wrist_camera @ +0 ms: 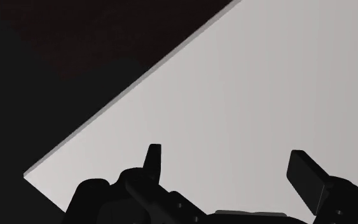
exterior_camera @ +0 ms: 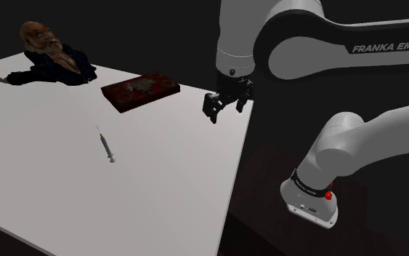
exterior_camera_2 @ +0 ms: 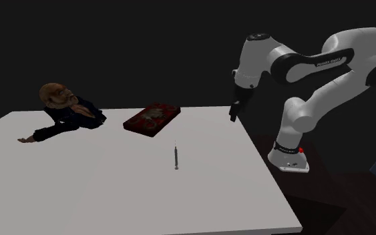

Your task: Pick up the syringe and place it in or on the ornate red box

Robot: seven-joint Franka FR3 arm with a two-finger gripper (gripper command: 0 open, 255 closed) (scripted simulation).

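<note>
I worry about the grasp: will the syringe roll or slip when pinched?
Probably it rolls: the syringe is a thin barrel lying flat on the smooth table. It looks stiff and light, so a nudge may shift it. Its narrow body offers the gripper little hold.

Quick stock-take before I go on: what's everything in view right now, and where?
Table: one, white, under everything.
Syringe: one, pale grey, lying mid-table by itself.
Box: one, dark red, flat, near the table's far edge.
Figure: one, brown bearded head, dark coat, lying at the far corner, shoulder view's left.
Arm: one, white, dark joints, reaching over the table's edge.
Pincer: one, black, open, above that edge, empty.
</note>
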